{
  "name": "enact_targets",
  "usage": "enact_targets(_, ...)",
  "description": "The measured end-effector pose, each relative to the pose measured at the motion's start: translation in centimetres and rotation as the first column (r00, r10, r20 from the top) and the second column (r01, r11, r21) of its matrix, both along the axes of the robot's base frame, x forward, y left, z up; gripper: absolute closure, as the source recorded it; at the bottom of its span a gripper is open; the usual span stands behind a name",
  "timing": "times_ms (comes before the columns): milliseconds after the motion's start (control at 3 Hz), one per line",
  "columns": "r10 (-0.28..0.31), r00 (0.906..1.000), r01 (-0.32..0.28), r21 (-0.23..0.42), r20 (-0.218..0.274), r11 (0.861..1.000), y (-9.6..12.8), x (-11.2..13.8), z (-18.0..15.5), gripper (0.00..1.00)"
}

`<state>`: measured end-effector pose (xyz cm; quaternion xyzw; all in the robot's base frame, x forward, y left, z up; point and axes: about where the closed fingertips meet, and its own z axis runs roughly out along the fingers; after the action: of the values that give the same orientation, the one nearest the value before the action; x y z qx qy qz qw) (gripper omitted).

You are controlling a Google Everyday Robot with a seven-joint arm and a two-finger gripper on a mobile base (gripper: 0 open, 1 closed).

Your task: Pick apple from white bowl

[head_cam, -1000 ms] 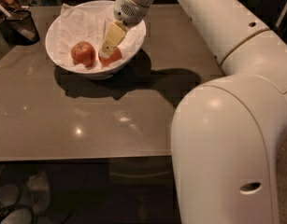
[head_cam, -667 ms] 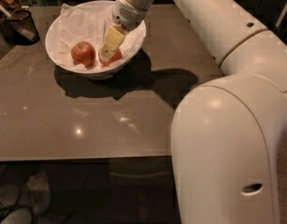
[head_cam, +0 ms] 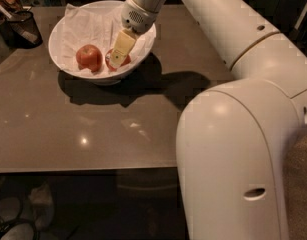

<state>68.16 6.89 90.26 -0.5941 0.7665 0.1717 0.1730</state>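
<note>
While the gripper (head_cam: 116, 61) hangs inside the white bowl (head_cam: 143, 46), reaching down from the arm (head_cam: 233, 34) that crosses in from the right, its pale yellow end lies straight across the front of the apple (head_cam: 125, 60). That apple sits low on the right of the bowl's hollow, on the crumpled white paper (head_cam: 88, 26), and only slivers of its red-orange skin show on either side of the yellow end. The gripper's tip reaches about as low as the fruit's middle, and the two overlap from this view. Whether they touch cannot be told. Whether the gripper is parted or closed, or has any hold on the apple, cannot be told either, since the near side hides the rest.

Just left of it rests a second, rounder red apple (head_cam: 89, 57), in full view and clear of the gripper. The bowl stands toward the far left of the brown table (head_cam: 93, 129), with a black mesh cup (head_cam: 23, 28) near the far left corner, apart from the bowl.

Against the frame a second ago, the gripper sits slightly lower in the bowl and covers more of the apple. Both apples, the bowl and the cup are in the same places.
</note>
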Motion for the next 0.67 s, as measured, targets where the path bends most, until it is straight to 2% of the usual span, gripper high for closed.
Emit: enact_targets(667,0.013,0.9999,-0.013,-0.017,0.003,1.000,-0.24,2.15,-0.77,0.24)
